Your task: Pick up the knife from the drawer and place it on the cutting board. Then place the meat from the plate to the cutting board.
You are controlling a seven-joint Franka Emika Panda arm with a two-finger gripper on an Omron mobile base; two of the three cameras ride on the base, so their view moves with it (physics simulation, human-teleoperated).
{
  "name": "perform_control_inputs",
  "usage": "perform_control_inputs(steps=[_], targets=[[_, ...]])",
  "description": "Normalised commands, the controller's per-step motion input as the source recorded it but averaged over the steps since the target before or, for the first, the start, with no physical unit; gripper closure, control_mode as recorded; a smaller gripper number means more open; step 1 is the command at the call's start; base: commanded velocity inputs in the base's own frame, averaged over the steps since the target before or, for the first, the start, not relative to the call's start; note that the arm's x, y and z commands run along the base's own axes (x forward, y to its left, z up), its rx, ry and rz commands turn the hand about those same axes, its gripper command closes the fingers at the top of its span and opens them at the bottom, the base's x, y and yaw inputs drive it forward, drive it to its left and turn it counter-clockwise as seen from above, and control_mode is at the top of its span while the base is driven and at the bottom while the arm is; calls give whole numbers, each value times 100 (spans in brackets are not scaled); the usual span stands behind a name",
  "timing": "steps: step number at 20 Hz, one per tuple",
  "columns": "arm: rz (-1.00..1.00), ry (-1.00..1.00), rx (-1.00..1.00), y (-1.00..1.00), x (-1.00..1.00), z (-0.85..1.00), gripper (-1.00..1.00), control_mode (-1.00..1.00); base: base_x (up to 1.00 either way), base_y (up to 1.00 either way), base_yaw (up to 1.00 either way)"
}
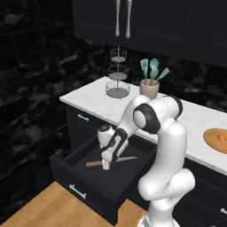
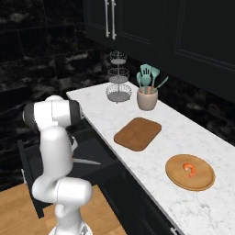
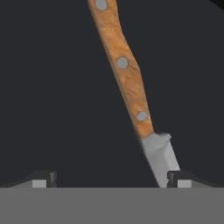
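Down in the open drawer (image 1: 73, 170), the pincer (image 1: 105, 166) hangs right over the knife (image 1: 111, 161), pointing straight down, jaws spread as wide as they go and holding nothing. The knife lies flat on the dark drawer floor, wooden handle toward the left, grey blade toward the robot's body.

From the hand view the knife (image 3: 131, 92) runs diagonally. One fingertip (image 3: 183, 179) sits right by the blade just past where the handle ends, the other (image 3: 43, 178) well off to the side. So the knife isn't centred between the jaws; it's crowding one finger. My guess is the hand wants a small shift sideways before closing, or it'll catch the blade rather than the handle. The wide spread makes sense though: a thin flat thing on a flat floor, so you straddle it generously, then drop.

Up on the worktop (image 2: 183, 133) the cutting board (image 2: 137, 133) sits bare, next to the crock of teal spatulas (image 2: 148, 92) and the wire stand (image 2: 118, 78). Nearer the robot's right, the plate (image 2: 202, 181) has the meat (image 2: 189, 169) on it, well apart from the board. Neither step is done yet; the knife comes first, so the meat just waits.
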Motion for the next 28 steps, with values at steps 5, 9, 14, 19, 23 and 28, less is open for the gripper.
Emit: perform_control_inputs(steps=[5,9,14,19,23,28], targets=[[0,7,0,4,21,-6,-100,-100,0,0,0],[0,4,0,5,20,-8,-100,-100,0,0,0],[2,1,0,18,26,-13,-100,-100,0,0,0],[1,4,0,2,7,-27,-100,-100,0,0,0],[0,6,0,0,0,-26,-100,-100,0,0,0],[0,2,0,0,0,-22,-100,-100,0,0,0]])
